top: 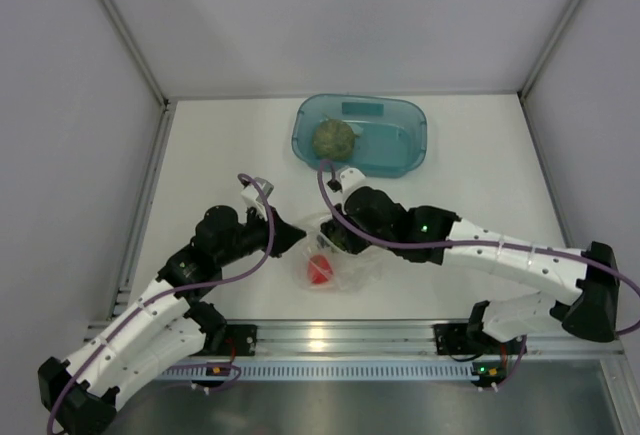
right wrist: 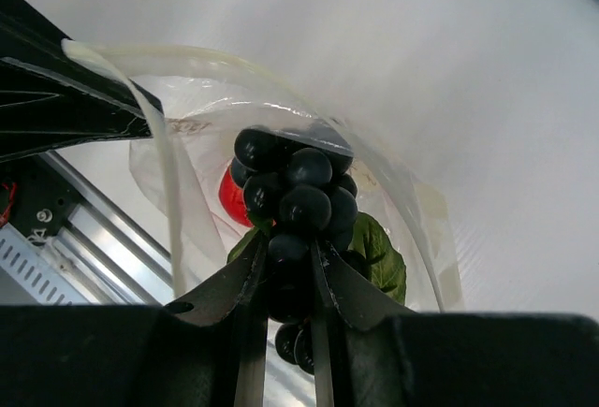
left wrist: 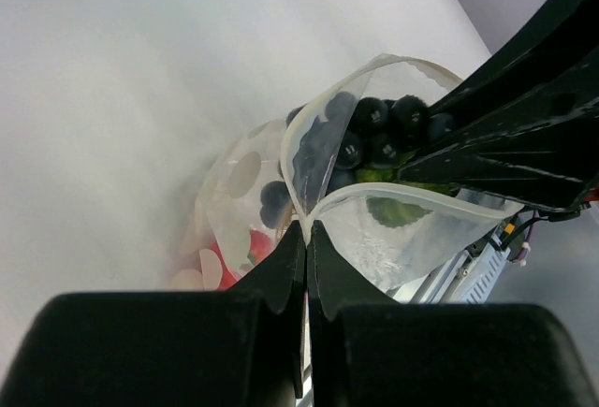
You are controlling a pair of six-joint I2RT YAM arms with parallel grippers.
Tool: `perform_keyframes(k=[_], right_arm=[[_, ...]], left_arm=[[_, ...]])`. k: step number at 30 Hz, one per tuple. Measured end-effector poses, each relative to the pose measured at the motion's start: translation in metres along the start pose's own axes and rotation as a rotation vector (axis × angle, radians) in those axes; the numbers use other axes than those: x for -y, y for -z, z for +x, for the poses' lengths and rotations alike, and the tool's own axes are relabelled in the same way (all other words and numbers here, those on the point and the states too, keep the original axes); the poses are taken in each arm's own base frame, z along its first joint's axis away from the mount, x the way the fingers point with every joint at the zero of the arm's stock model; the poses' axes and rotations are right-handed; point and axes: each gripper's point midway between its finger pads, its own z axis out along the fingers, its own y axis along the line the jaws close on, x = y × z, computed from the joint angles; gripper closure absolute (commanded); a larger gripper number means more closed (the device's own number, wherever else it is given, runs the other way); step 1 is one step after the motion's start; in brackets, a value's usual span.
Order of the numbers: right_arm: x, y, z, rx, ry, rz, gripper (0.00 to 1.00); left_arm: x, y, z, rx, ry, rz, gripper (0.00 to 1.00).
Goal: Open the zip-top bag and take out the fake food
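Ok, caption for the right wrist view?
Right gripper grips the grape bunch inside the open zip-top bag, red fruit behind.

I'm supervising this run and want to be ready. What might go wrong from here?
The right gripper grips the grapes by few berries, inside the bag mouth; they may slip or snag the rim. The left gripper pinches only the rim's edge; the bag could pull free. The red fruit, left inside, might spill out.

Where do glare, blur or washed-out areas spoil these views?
Top external: evenly lit, with one glare patch on the metal rail. Left wrist: white table washed out, left gripper dark and underexposed up close. Right wrist: grape bunch sharp with small highlights, right gripper a dark shape lacking detail.
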Motion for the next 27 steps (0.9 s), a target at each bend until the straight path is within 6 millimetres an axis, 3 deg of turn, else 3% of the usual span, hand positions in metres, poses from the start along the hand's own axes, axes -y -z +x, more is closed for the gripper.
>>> perform_keyframes(k=[17, 24, 27], right_arm=[[-0.003, 0.061, -0.051, 0.17, -0.013, -0.071, 0.99], [0.009, 0.087, -0.092, 0.27, -0.015, -0.032, 1.0], [0.027, 0.098, -0.118, 0.329, -0.043, 0.006, 1.0]], left_arm=[[-0.001, 0.0, -0.001, 0.004, 0.0, -0.007, 1.0], [-0.001, 0.0, -0.001, 0.004, 0.0, -0.006, 1.0], [-0.001, 0.0, -0.001, 0.004, 0.0, -0.006, 1.0]])
